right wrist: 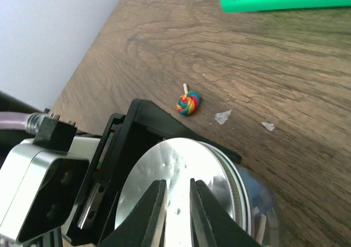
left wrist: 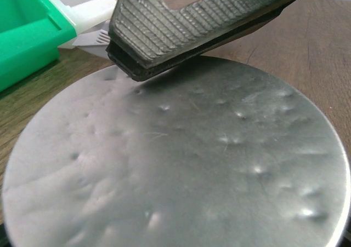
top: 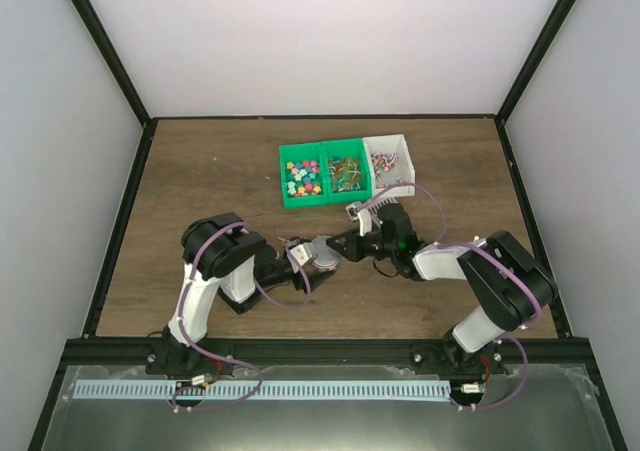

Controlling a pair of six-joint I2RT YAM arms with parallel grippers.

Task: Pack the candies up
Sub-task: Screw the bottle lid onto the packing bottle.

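A glass jar with a round silver lid (top: 326, 255) lies on its side, and my left gripper (top: 310, 258) is shut on it. Its black fingers (right wrist: 143, 122) wrap the jar. The lid (left wrist: 175, 159) fills the left wrist view. My right gripper (right wrist: 178, 184) hovers right at the lid (right wrist: 164, 176), jaws a narrow gap apart with nothing between them. Its ribbed fingers (left wrist: 164, 33) cross the lid's top edge. Bright candies (top: 303, 178) fill the green bin's left compartment. One rainbow swirl candy (right wrist: 188, 103) lies loose on the table beyond the jar.
The green two-compartment bin (top: 324, 203) and a white bin (top: 404, 149) stand side by side behind the grippers, holding wrapped sweets. The green bin (left wrist: 22, 33) is close on the left wrist view's left. Small wrapper scraps (right wrist: 222, 116) lie on the wood.
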